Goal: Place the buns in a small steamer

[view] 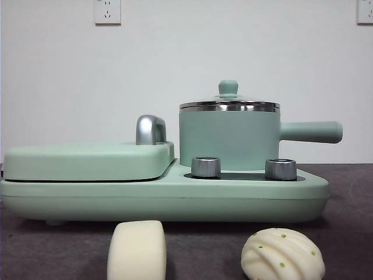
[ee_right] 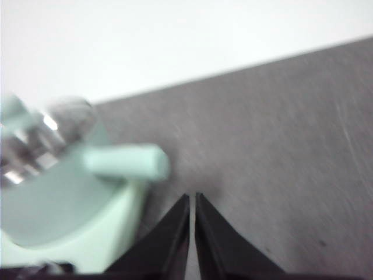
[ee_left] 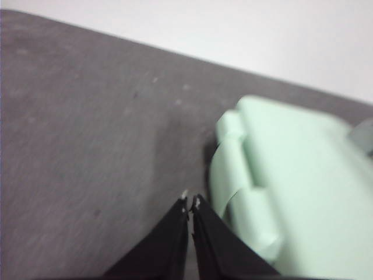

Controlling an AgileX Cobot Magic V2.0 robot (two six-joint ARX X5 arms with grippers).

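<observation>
A dark grey cloth-covered table runs back to a plain white wall that carries two white wall sockets, one at each top corner of the front view. On the table sits a long mint-green cooker base, the largest thing there, with a flat mint-green griddle cover closed over one half and a curved chrome handle rising at the cover's inner edge. On the other half stands the small steamer, a mint-green cylindrical pot with a steel rim, its glass lid on and topped by a green knob, its long straight side handle pointing away from the griddle. Two steel control knobs stand on the base just in front of the pot. Both buns lie on the table in front of the base, outside the pot and well apart from each other: the smooth plain cream-white loaf in front of the griddle half, the ridged shell-shaped cream dome with green specks in front of the pot half. The left gripper hangs above bare table beside the griddle end of the base, its black jaws pressed together on nothing. The right gripper hangs above the table near the end of the pot's handle, its jaws likewise closed and empty.
</observation>
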